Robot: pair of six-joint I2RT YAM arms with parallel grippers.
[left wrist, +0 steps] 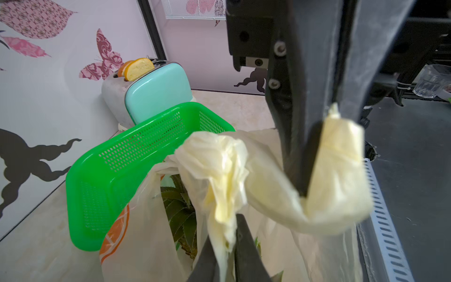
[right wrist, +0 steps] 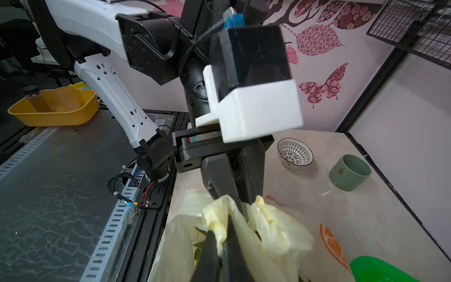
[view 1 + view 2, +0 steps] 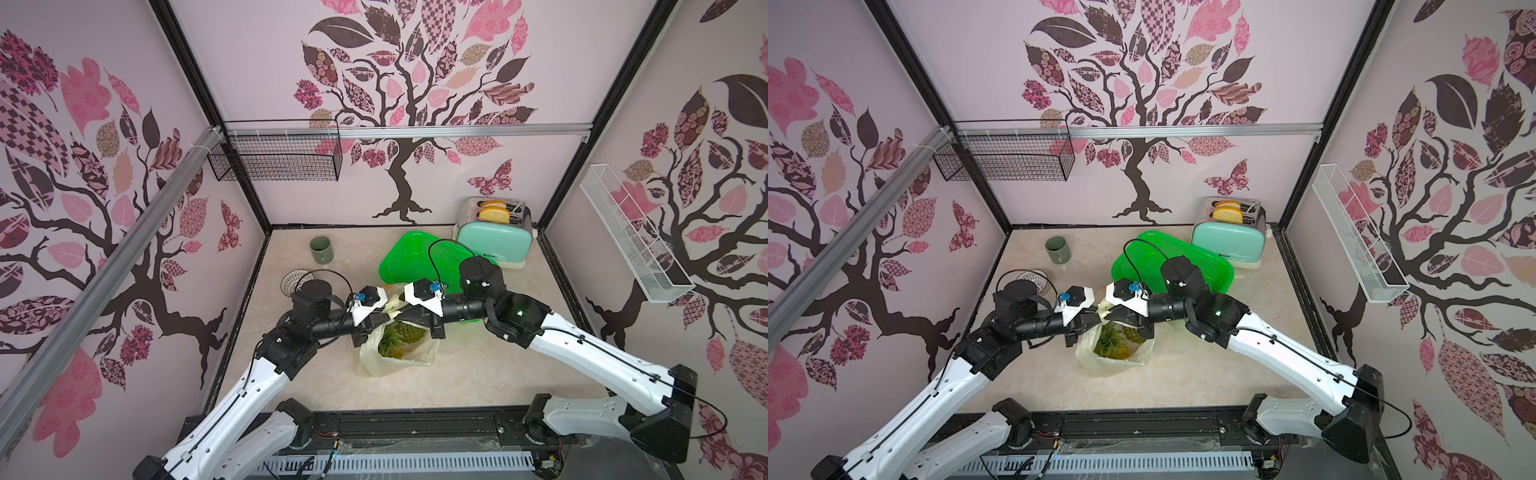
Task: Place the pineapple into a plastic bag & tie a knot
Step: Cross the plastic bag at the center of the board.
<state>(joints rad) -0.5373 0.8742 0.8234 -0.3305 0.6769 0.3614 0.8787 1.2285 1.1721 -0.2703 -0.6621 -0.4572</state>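
The worktop (image 3: 324, 386) carries the green basket (image 3: 411, 257), at 1 o'clock from the plastic bag (image 3: 374, 361). The bag sits mid-worktop with the pineapple (image 3: 395, 340) inside. At its 12 o'clock edge, the left jaws are clamped on one twisted handle strap (image 1: 219, 200) and the right jaws on the other strap (image 2: 216, 221).

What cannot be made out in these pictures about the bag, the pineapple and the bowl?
Pineapple body: in both top views only part of it shows beside the leaves; the plastic bag film, left gripper and right gripper cover the rest.
Handle straps, knotted or not: left wrist view, blurred bunched film hides the crossing.
Patterned bowl: in a top view, partly behind the left arm.
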